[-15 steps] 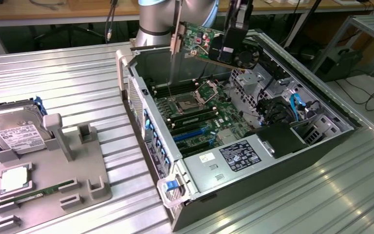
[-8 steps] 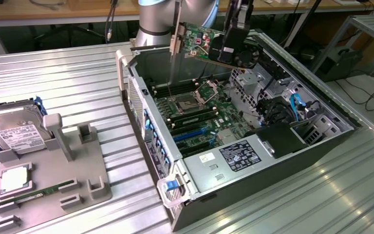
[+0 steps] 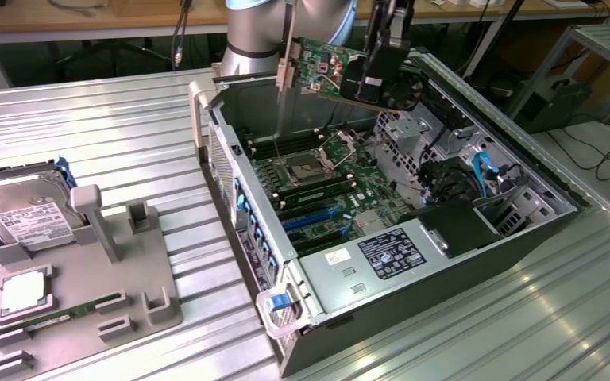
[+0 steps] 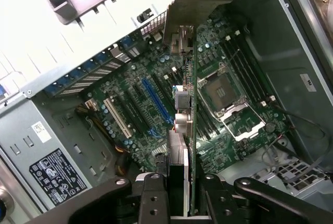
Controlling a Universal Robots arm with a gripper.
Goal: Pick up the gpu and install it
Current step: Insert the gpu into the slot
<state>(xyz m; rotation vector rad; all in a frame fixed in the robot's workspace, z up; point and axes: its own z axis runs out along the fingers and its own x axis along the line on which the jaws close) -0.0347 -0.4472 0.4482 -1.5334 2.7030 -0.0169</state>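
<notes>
The gpu (image 3: 332, 67), a thin card with a green circuit face, a black fan and a silver end bracket, hangs in the air above the open computer case (image 3: 390, 206). My gripper (image 3: 374, 71) is shut on its fan end. In the wrist view the gpu (image 4: 188, 99) shows edge-on, clamped between my black fingers (image 4: 153, 198), with its silver bracket at the far end. Below it lies the green motherboard (image 4: 156, 99) with a blue slot (image 4: 156, 99) and a white slot (image 4: 117, 117).
A grey fixture tray (image 3: 83, 286) at the exterior view's left holds a silver hard drive (image 3: 19, 210), a processor and a green memory stick (image 3: 61, 313). Inside the case are the CPU socket (image 3: 310, 167), blue cables (image 3: 485, 171) and a labelled power supply (image 3: 390, 254).
</notes>
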